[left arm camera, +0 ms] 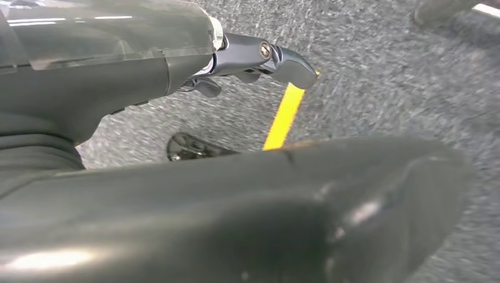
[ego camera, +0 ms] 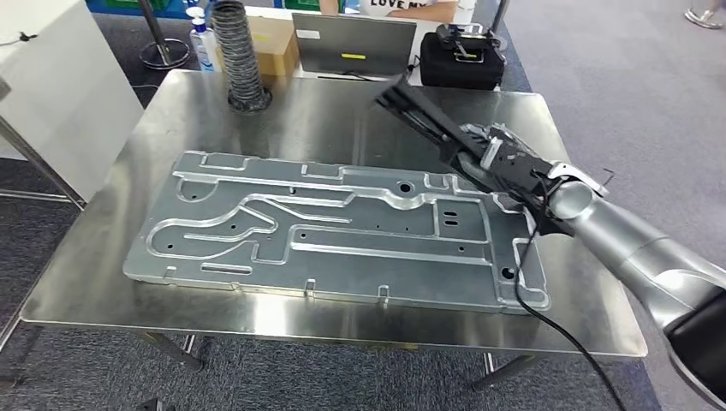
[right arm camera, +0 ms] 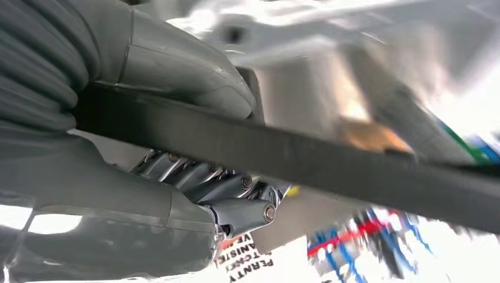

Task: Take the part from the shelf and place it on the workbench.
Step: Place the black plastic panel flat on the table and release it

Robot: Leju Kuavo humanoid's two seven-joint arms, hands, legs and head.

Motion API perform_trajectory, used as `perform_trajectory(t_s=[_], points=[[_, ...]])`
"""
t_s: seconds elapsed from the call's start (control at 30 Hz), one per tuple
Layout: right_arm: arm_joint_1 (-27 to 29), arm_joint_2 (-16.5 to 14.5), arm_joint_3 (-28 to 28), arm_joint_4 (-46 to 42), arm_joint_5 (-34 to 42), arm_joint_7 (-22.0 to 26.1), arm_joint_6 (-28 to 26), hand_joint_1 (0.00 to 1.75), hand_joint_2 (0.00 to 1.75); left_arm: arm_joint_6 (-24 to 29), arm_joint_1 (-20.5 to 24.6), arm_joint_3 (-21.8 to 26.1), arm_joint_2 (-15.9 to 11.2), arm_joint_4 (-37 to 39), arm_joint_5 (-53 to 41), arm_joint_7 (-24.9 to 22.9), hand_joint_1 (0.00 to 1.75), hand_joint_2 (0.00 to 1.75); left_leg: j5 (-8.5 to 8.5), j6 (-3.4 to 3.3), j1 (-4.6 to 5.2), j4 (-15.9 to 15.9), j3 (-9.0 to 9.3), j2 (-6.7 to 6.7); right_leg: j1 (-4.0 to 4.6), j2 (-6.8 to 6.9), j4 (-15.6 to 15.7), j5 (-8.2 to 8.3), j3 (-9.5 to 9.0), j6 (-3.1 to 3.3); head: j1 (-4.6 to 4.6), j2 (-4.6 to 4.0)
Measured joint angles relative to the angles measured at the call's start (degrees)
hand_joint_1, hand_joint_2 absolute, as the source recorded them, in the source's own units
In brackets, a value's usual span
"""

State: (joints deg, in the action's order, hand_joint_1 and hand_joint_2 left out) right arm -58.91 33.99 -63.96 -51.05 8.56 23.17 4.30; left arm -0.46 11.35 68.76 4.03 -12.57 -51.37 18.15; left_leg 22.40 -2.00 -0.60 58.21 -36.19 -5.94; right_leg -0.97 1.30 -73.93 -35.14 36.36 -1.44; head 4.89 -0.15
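My right hand (ego camera: 505,167) clamps a long, flat black part (ego camera: 419,107) above the ribbed metal plate (ego camera: 325,227) on the steel workbench (ego camera: 171,111).

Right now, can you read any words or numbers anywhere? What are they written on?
"LOVE MY": on the white shirt of the person behind the workbench; cut off by the picture's edge.
Yellow sticker on the grey laptop: too small to read.
Bottle label: too small to read.
Print on the same shirt in the right wrist view: tilted and blurred, only partly readable.
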Motion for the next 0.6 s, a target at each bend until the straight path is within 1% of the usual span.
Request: perform_trajectory(t_s=[0.03, 0.07, 0.1, 0.13, 0.17, 0.2, 0.23, 0.27, 0.3, 0.33, 0.37, 0.4, 0.43, 0.47, 0.5, 0.53, 0.57, 0.6], points=[[0.23, 1.11, -0.79, 0.07, -3.27, -0.22, 0.09, 1.75, 1.75, 0.02, 0.13, -0.08, 0.16, 0.00, -0.07, 0.20, 0.00, 0.00, -0.19, -0.22, 0.27, 0.00, -0.12, -0.55, 0.08, -0.06, -0.09, 0.40, -0.23, 0.34, -0.01, 0.00], [0.54, 1.61, -1.36, 0.31, -5.90, -0.48, -0.05, 1.75, 1.75, 0.14, 0.16, -0.17, 0.33, 0.00, -0.11, 0.23, 0.00, 0.00, -0.40, -0.44, 0.58, 0.02, -0.23, -0.99, 0.27, -0.06, 2.25, 1.82, -1.47, 0.92, -0.01, 0.00], [0.74, 1.73, -1.76, 0.55, -7.43, -0.70, -0.35, 1.75, 1.75, 0.32, 0.09, -0.26, 0.48, 0.00, -0.13, 0.16, 0.00, 0.00, -0.61, -0.58, 0.92, 0.03, -0.33, -1.28, 0.65, 0.21, 6.37, 3.72, -3.43, 1.70, -0.02, 0.00], [0.76, 1.69, -2.00, 0.79, -8.22, -0.84, -0.75, 1.75, 1.75, 0.48, -0.02, -0.33, 0.67, 0.01, -0.15, 0.06, 0.00, 0.00, -0.86, -0.62, 1.21, -0.09, -0.48, -1.43, 1.05, 1.24, 10.46, 5.01, -5.46, 2.58, -0.01, 0.00], [0.43, 1.61, -2.12, 0.88, -8.63, -0.79, -1.11, 1.75, 1.75, 0.60, -0.11, -0.38, 0.83, 0.01, -0.15, -0.04, 0.00, 0.00, -1.12, -0.49, 1.37, -0.22, -0.73, -1.49, 1.55, 2.19, 13.87, 5.77, -7.01, 3.25, -0.01, 0.00], [0.05, 1.53, -2.22, 0.90, -8.78, -0.67, -1.36, 1.75, 1.75, 0.67, -0.15, -0.39, 0.96, 0.02, -0.16, -0.11, 0.00, 0.00, -1.40, -0.23, 1.37, -0.36, -1.03, -1.48, 1.98, 2.95, 15.84, 5.95, -7.80, 3.64, 0.00, 0.00], [-0.20, 1.45, -2.32, 0.92, -8.79, -0.54, -1.57, 1.75, 1.75, 0.70, -0.17, -0.39, 1.08, 0.03, -0.18, -0.13, 0.00, 0.00, -1.69, 0.06, 1.25, -0.55, -1.30, -1.40, 2.29, 3.45, 16.54, 5.76, -7.98, 3.78, 0.01, 0.00], [-0.30, 1.43, -2.46, 0.93, -8.79, -0.42, -1.69, 1.75, 1.75, 0.74, -0.19, -0.39, 1.15, 0.04, -0.17, -0.13, 0.00, 0.00, -1.95, 0.39, 1.17, -0.68, -1.48, -1.30, 2.57, 3.22, 17.10, 6.04, -7.95, 3.75, 0.01, 0.00], [-0.21, 1.42, -2.63, 0.95, -8.79, -0.38, -1.83, 1.75, 1.75, 0.79, -0.22, -0.39, 1.20, 0.06, -0.17, -0.10, 0.00, 0.00, -2.07, 0.60, 1.09, -0.70, -1.51, -0.99, 2.35, 3.29, 17.76, 6.58, -8.05, 3.61, 0.01, 0.00], [-0.11, 1.40, -2.82, 0.96, -8.79, -0.42, -1.97, 1.75, 1.75, 0.84, -0.22, -0.39, 1.25, 0.08, -0.15, 0.02, 0.00, 0.00, -1.72, 0.86, 1.19, -0.28, -1.70, -0.25, 2.13, 3.66, 18.54, 7.12, -8.25, 3.44, 0.00, 0.00], [-0.05, 1.39, -2.99, 0.97, -8.79, -0.45, -2.04, 1.75, 1.75, 0.88, -0.17, -0.39, 1.31, 0.09, -0.13, 0.20, 0.00, 0.00, -0.74, 1.22, 1.30, 1.07, -2.34, 0.78, 1.82, 4.09, 19.25, 7.65, -8.39, 3.30, 0.01, 0.00], [0.04, 1.38, -3.15, 0.97, -8.78, -0.52, -2.08, 1.31, 1.31, 0.91, -0.06, -0.40, 1.34, 0.09, -0.12, 0.41, 0.00, 0.44, 0.95, 1.69, 1.31, 3.70, -3.59, 1.98, 1.45, 4.59, 19.79, 8.05, -8.47, 3.11, 0.02, 0.00], [0.11, 1.38, -3.35, 0.98, -8.82, -0.62, -2.08, 0.87, 0.87, 0.95, 0.01, -0.40, 1.39, 0.10, -0.09, 0.64, 0.00, 0.87, 3.05, 2.29, 1.30, 7.31, -5.36, 3.07, 1.40, 4.95, 19.91, 8.18, -8.40, 3.04, 0.02, 0.00], [0.24, 1.38, -3.62, 0.99, -8.87, -0.74, -2.04, 0.44, 0.44, 1.01, 0.00, -0.40, 1.43, 0.10, -0.08, 0.78, 0.00, 1.31, 4.91, 2.89, 1.13, 11.06, -7.18, 3.76, 1.30, 5.22, 19.91, 8.25, -8.30, 2.99, 0.03, 0.00], [0.49, 1.39, -3.96, 1.01, -8.93, -0.88, -2.01, 0.00, 0.00, 1.10, -0.11, -0.40, 1.44, 0.11, -0.08, 0.89, 0.00, 1.75, 6.00, 3.44, 0.91, 13.83, -8.53, 4.14, 1.15, 5.46, 19.89, 8.26, -8.25, 2.86, 0.03, 0.00], [0.82, 1.39, -4.33, 1.03, -8.99, -1.01, -2.01, 0.00, 0.00, 1.21, -0.25, -0.39, 1.44, 0.11, -0.08, 0.98, 0.00, 1.75, 5.98, 3.93, 0.66, 14.59, -8.89, 4.30, 0.95, 5.63, 19.81, 8.23, -8.21, 2.67, 0.03, 0.00], [1.21, 1.39, -4.70, 1.06, -9.05, -1.10, -2.04, 0.00, 0.00, 1.31, -0.37, -0.39, 1.44, 0.11, -0.07, 1.08, 0.00, 1.75, 4.92, 4.39, 0.39, 13.03, -8.07, 4.37, 0.70, 5.71, 19.63, 8.14, -8.17, 2.36, 0.03, 0.00], [1.62, 1.39, -5.07, 1.07, -9.13, -1.15, -2.11, 0.00, 0.00, 1.38, -0.43, -0.39, 1.44, 0.11, -0.07, 1.20, 0.00, 1.75, 3.16, 4.89, 0.03, 9.34, -6.14, 4.30, 0.39, 5.76, 19.24, 7.92, -8.06, 1.93, 0.03, 0.00]])
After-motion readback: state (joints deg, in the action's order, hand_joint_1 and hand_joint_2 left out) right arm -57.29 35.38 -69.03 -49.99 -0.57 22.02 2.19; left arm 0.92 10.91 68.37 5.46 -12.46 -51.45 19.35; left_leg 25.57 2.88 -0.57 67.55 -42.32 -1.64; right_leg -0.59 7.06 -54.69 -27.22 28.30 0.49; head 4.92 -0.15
